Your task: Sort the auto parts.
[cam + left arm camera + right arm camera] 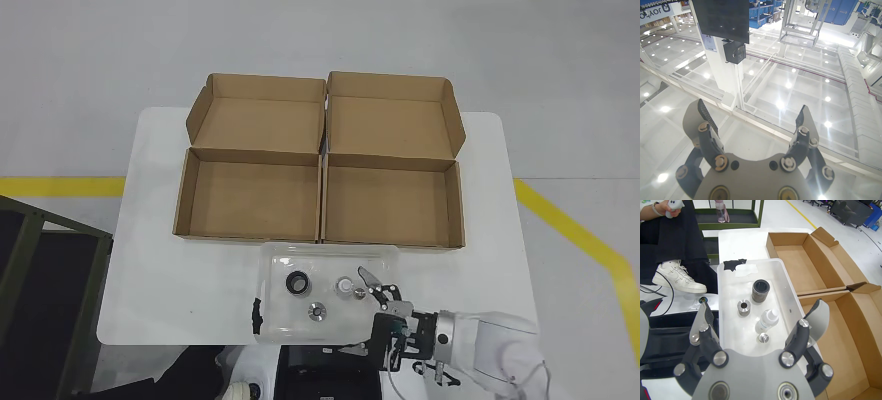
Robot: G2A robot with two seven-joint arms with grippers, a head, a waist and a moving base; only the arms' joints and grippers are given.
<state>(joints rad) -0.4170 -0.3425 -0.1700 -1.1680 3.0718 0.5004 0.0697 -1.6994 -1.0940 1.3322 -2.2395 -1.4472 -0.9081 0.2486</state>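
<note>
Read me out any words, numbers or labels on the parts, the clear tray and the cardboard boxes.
Small white bottle: faint blue print on its label, too small to read.
White sticker on the clear tray: blank.
Cardboard boxes: no print.
Bearing, bushing, small fitting: no markings visible.

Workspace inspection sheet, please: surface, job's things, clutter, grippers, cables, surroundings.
Surface: white table.
Job's things: clear bin holding black bearing, grey bushing, small bottle, small metal part; two open cardboard boxes behind it.
Clutter: black tape and paper label on the bin.
Grippers: right gripper open over the bin; left gripper open, facing the ceiling.
Cables: black cable off the table.
Surroundings: green shelf cart, yellow floor line.
</note>
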